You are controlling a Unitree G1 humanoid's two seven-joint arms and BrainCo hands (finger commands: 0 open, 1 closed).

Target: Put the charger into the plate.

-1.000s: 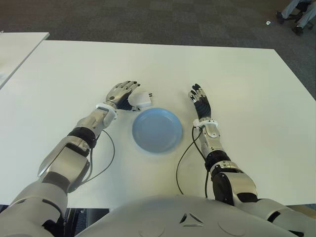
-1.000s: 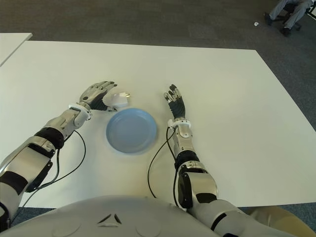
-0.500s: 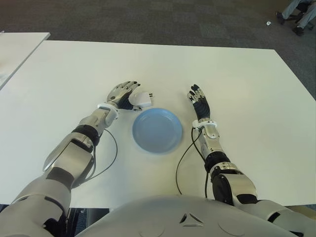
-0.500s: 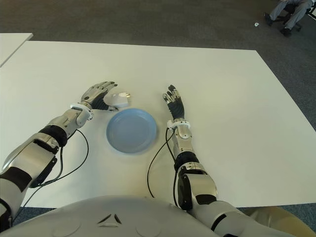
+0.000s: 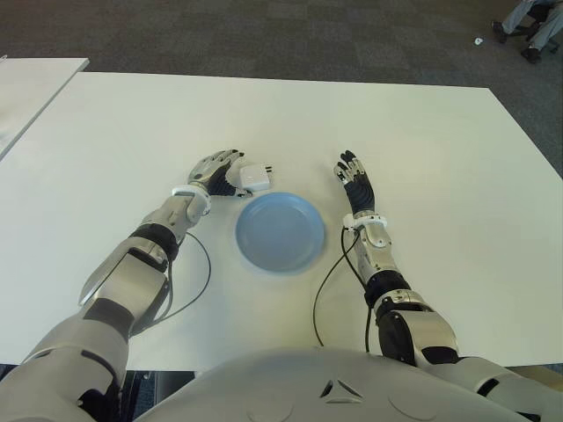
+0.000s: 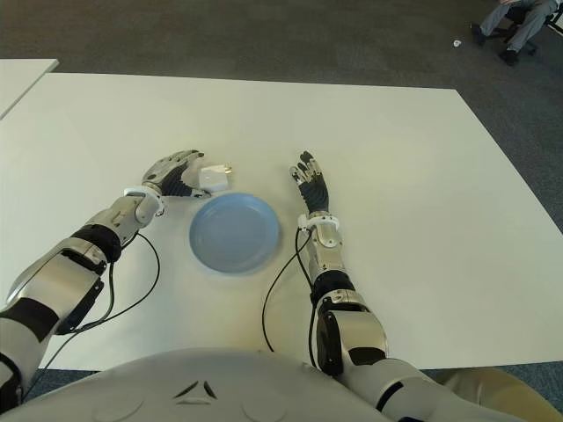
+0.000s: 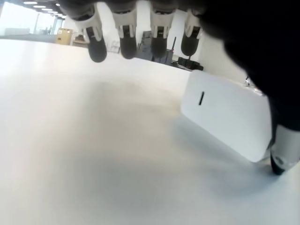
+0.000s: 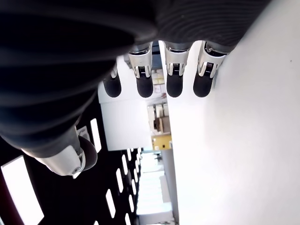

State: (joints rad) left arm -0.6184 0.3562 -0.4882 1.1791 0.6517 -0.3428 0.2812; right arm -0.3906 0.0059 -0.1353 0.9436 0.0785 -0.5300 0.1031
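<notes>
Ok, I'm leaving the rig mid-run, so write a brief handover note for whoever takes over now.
Left robot hand: open, beside the charger, thumb at its edge, no grasp closed.
Right robot hand: open, idle, right of the plate.
Charger: on the white table, just beyond the plate's far-left rim.
Plate: holds nothing.
Done: left hand is at the charger.
Left: close the grasp, lift, carry over the plate, release.

My left hand point(image 5: 214, 170) is stretched forward, palm turned inward, four fingers point(image 7: 124, 44) extended and the thumb point(image 7: 283, 154) lowered, gripping nothing. My right hand point(image 5: 354, 180) reaches forward too, fingers point(image 8: 172, 79) straight and relaxed, forearm angled slightly inward.
</notes>
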